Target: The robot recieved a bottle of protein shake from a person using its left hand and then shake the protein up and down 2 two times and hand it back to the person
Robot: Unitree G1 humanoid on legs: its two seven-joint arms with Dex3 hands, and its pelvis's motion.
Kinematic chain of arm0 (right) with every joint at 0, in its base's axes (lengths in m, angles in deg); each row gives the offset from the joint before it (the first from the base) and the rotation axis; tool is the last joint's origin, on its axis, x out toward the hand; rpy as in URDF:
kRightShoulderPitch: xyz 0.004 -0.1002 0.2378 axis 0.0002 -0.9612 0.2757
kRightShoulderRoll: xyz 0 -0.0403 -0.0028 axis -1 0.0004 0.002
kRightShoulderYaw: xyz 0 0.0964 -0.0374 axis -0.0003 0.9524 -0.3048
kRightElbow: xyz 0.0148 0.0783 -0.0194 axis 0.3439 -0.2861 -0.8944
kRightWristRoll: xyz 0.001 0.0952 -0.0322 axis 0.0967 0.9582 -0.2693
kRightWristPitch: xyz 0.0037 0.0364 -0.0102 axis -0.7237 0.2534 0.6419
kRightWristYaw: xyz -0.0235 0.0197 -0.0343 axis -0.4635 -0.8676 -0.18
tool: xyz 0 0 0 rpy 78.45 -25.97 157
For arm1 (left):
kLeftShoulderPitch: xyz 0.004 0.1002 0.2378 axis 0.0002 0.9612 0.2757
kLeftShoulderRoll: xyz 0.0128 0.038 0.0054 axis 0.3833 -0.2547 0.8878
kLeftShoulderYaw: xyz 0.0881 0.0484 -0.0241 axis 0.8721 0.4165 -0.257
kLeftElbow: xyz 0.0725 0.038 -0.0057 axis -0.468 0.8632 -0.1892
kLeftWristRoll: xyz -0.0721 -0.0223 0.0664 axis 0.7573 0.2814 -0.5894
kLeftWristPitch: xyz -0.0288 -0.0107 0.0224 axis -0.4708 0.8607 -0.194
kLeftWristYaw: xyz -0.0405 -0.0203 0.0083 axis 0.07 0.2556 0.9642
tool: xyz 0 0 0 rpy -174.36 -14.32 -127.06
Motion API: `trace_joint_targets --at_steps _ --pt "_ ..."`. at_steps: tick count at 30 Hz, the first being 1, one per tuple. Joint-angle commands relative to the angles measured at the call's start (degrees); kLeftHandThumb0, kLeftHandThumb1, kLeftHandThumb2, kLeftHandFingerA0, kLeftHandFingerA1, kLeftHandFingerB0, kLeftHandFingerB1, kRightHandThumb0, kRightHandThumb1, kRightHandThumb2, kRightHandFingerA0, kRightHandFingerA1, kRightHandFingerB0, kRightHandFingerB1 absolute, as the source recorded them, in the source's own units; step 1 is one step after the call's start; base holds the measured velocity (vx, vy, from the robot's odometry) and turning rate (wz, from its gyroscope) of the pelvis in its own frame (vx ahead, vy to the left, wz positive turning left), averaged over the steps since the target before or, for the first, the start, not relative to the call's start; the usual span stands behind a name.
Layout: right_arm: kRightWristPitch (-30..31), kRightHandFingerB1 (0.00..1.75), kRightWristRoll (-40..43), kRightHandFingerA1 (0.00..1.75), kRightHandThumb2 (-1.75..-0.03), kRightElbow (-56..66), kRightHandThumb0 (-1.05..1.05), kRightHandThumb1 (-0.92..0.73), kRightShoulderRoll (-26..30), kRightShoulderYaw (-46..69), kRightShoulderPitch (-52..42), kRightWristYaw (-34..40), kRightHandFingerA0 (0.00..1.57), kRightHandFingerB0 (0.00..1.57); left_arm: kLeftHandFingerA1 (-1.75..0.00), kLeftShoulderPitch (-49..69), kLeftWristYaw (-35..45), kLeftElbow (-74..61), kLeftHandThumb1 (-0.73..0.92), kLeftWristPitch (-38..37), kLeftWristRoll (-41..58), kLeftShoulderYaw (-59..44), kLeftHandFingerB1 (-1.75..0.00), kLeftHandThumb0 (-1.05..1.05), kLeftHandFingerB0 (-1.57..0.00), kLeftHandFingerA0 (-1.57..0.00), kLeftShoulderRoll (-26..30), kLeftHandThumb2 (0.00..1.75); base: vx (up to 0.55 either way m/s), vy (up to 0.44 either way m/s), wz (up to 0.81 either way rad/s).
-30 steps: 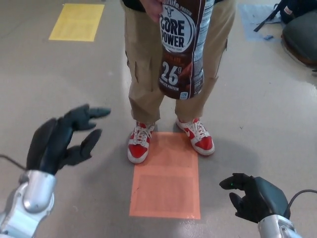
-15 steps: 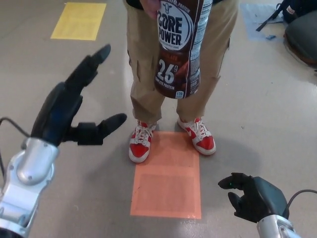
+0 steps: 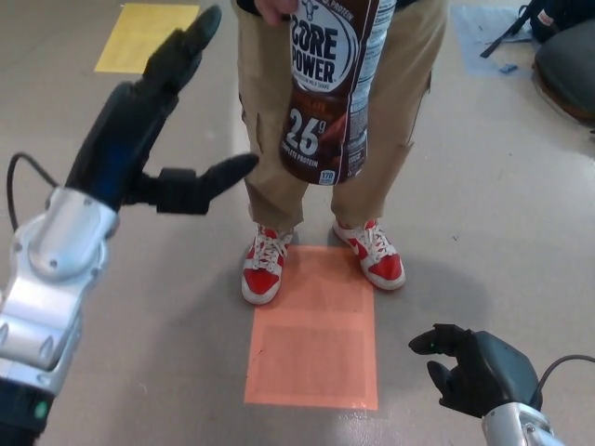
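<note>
Person holds bottle (image 3: 322, 93) out by its top, body free for grasp. L hand (image 3: 153, 130) opening, fingers spread beside it; R hand (image 3: 479, 367) low, curled, empty.

We look down on what seems to be a lab or test hall rather than a home. The grey floor (image 3: 130, 279) is smooth, sealed concrete, bare and a little scuffed. Coloured rectangles are laid flat on it as markers: an orange patch (image 3: 312, 327) at the person's feet and a yellow patch (image 3: 146, 35) further off. A dark bag (image 3: 561, 48) lies at the far edge of the floor.
</note>
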Motion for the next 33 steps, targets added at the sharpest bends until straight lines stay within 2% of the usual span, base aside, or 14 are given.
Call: trace_joint_targets --at_steps 1,2,6,7,10,15,16,22,29,33 --pt "-1.3 0.44 -1.6 0.58 -0.65 -1.3 -0.29 -0.82 1.3 -0.4 0.9 3.0 0.88 0.78 -0.11 -15.4 14.6 -11.4 0.60 54.3 30.1 -3.1 0.00 -0.85 0.00 0.00 1.5 0.59 0.00 0.000 0.00" --pt "-1.4 0.45 -1.7 0.56 -0.65 -1.3 -0.29 -0.83 1.3 -0.4 0.8 3.0 0.86 0.77 -0.12 -15.9 14.3 -11.5 0.48 55.5 30.7 -3.2 0.00 -0.83 0.00 0.00 1.1 0.84 0.00 0.000 0.00" --pt "-1.9 0.45 -2.0 0.54 -0.65 -1.1 -0.28 -0.83 1.4 -0.5 0.4 3.2 0.85 0.78 -0.11 -15.7 14.8 -12.3 0.50 57.2 32.4 -2.9 0.00 -0.85 0.00 0.00 0.8 0.85 0.00 0.000 0.00" --pt "-2.0 0.45 -2.0 0.53 -0.65 -1.2 -0.26 -0.83 1.4 -0.4 0.4 3.1 0.84 0.78 -0.05 -15.5 14.8 -12.7 0.62 57.9 33.0 -2.7 0.00 -0.84 0.00 0.00 0.8 0.62 0.00 0.000 0.00" --pt "-2.3 0.45 -1.7 0.53 -0.65 -1.2 -0.26 -0.83 1.3 0.0 0.3 2.8 0.84 0.77 -0.12 -15.3 14.3 -13.6 0.64 59.5 33.7 -2.6 0.00 -0.86 0.00 0.00 0.3 0.60 0.00 0.000 0.00" --pt "-2.1 0.44 -2.0 0.53 -0.65 -1.2 -0.27 -0.84 1.2 -0.2 0.3 2.9 0.85 0.77 -0.05 -15.0 15.6 -14.1 0.65 61.2 33.5 -1.3 0.00 -0.88 0.00 0.00 0.9 0.63 0.00 0.000 0.00" --pt "-1.9 0.45 -2.2 0.53 -0.64 -1.2 -0.27 -0.82 1.2 -0.4 0.4 3.1 0.88 0.78 -0.11 -14.7 15.4 -14.4 0.55 61.8 33.7 -1.1 0.00 -0.91 0.00 0.00 0.6 0.93 0.00 0.000 0.00" --pt "-1.6 0.45 -2.7 0.52 -0.64 -1.2 -0.26 -0.82 1.3 -0.8 0.5 3.3 0.85 0.77 -0.11 -13.8 15.0 -14.7 0.54 64.3 34.6 -0.6 0.00 -0.90 0.00 0.00 -0.9 0.92 0.00 0.000 0.00" --pt "-2.0 0.45 -2.4 0.58 -0.64 -1.2 -0.27 -0.82 1.4 -0.5 0.7 2.7 0.86 0.77 -0.08 -13.2 16.8 -14.9 0.56 67.3 35.1 0.5 0.00 -0.91 0.00 0.00 -0.5 0.93 0.00 0.000 0.00" --pt "-2.0 0.44 -2.8 0.54 -0.65 -1.1 -0.27 -0.80 1.7 -0.9 0.8 2.7 0.85 0.77 -0.09 -12.8 18.4 -16.4 0.58 67.8 34.7 2.0 0.00 -0.92 0.00 0.00 0.8 0.94 0.00 0.000 0.00"
